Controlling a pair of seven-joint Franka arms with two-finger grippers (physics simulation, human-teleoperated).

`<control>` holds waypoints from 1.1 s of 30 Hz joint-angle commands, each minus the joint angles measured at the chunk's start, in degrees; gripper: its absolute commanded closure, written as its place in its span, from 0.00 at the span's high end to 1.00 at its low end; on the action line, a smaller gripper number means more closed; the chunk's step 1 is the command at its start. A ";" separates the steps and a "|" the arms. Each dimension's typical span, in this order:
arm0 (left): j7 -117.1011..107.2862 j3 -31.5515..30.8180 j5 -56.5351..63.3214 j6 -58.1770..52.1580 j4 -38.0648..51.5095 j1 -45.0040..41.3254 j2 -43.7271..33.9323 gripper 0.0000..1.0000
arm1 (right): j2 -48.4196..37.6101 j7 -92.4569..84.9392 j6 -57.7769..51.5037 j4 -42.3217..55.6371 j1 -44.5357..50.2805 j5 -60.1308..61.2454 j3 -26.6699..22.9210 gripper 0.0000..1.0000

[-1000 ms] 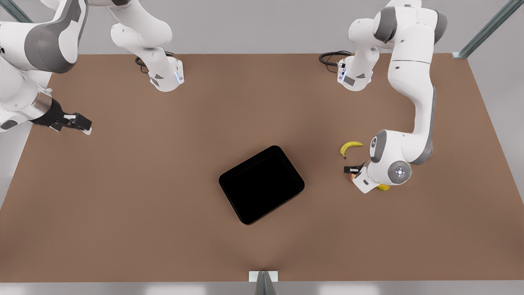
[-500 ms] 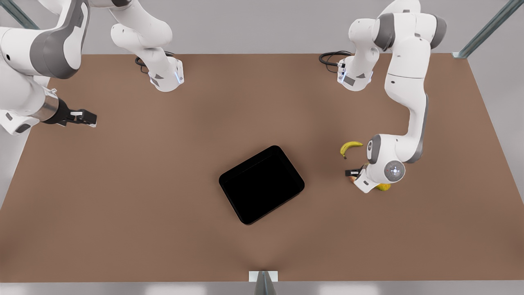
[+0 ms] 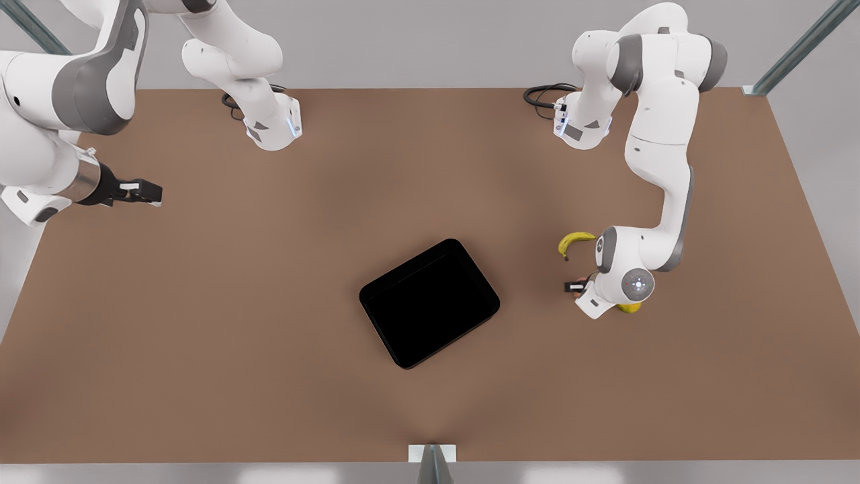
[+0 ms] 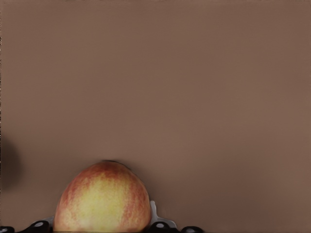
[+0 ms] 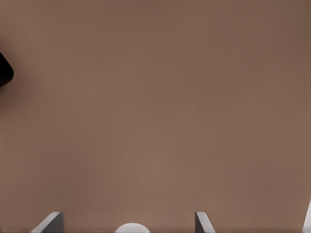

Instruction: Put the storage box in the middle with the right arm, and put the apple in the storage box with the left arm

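Two Franka arms over one brown table (image 3: 269, 376).

Item 1, left gripper (image 3: 579, 288): on the arm at the front view's right, lowered close to the table with the wrist folded over it. The left wrist view shows the apple (image 4: 102, 198) sitting between its fingers, one black finger base visible on either side of the fruit. The pictures do not settle whether the fingers press the apple or merely flank it, so its grip cannot be told. In the front view the apple is almost wholly hidden beneath this wrist.

Item 2, right gripper (image 3: 142, 193): on the arm at the front view's left, held above the table's edge, well apart from everything else, holding nothing. Its fingers (image 5: 48, 223) stand wide apart in the right wrist view, with bare table between them. This arm waits.

Item 3, storage box (image 3: 430, 302): glossy black, low-walled, resting flat and turned askew near the table's middle. It lies between the two grippers, nearer the left gripper but clear of it, and far from the right gripper. Nothing can be seen lying in it. A dark rounded corner of it (image 5: 5, 72) shows at the edge of the right wrist view.

Item 4, banana (image 3: 573, 241): yellow, curved, lying just beyond the left gripper on the side toward the arm bases, near it but apart.

Item 5, yellow-orange fruit (image 3: 630, 307): a sliver peeps out from under the left arm's wrist, on the far side of the gripper from the storage box.
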 commanded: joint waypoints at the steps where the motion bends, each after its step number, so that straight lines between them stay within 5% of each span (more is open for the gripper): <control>1: 0.15 0.00 -0.26 0.31 0.04 -0.06 -0.15 0.58 | 0.03 -1.71 -0.18 -0.01 -0.07 0.07 -0.04 1.00; 7: -8.81 -0.52 -0.35 -4.25 1.53 -2.87 -8.50 0.58 | 0.20 -1.71 -0.18 -0.01 -0.16 0.07 -0.04 1.00; 9: -20.41 -6.50 -0.35 -8.03 5.30 -3.83 -10.61 0.60 | 0.20 -1.71 -0.18 0.08 -0.16 0.07 -0.04 1.00; 11: -32.27 -6.94 -0.09 -18.76 19.19 -11.39 -6.05 0.60 | 0.12 -1.71 -0.01 0.08 -0.16 0.07 -0.04 1.00; 16: -53.11 -7.03 -0.26 -17.71 41.60 -26.07 10.22 0.60 | 0.12 -1.71 -0.18 0.08 -0.16 0.07 -0.04 1.00; 21: -53.29 -7.03 -0.18 -9.71 43.89 -26.25 15.67 0.61 | 0.38 -1.63 -0.10 0.08 -0.16 0.15 -0.04 1.00; 22: -53.20 -7.03 -0.17 -9.62 43.89 -26.25 15.67 1.00 | 0.38 -1.63 -0.10 0.08 -0.16 0.15 -0.04 1.00; 24: -53.03 -7.03 0.00 -10.58 43.81 -26.16 15.06 1.00 | 0.38 -1.71 -0.10 0.08 -0.16 0.15 -0.04 1.00; 26: -51.80 -6.24 0.35 -16.29 43.81 -25.55 12.25 1.00 | 0.38 -1.71 -0.18 0.08 -0.25 0.15 -0.04 1.00; 28: -26.96 -1.50 0.35 -47.13 43.89 -14.66 -5.41 1.00 | 0.38 -1.71 -0.10 0.08 -0.25 0.15 -0.04 1.00; 30: -9.70 10.81 1.23 -58.92 44.07 -14.39 -12.54 1.00 | 0.38 -1.71 -0.10 0.08 -0.25 0.15 -0.04 1.00; 31: -9.70 10.29 0.97 -61.56 45.74 -11.50 -16.14 1.00 | 0.38 -1.71 -0.10 0.08 -0.25 0.15 -0.04 1.00; 32: -9.79 -3.40 4.47 -62.44 43.10 -1.75 -19.92 1.00 | 0.38 -1.71 -0.10 0.08 -0.25 0.15 -0.04 1.00; 33: -8.48 -8.61 5.98 -63.15 41.62 2.93 -22.55 1.00 | 0.38 -1.71 -0.10 0.08 -0.25 0.15 -0.04 1.00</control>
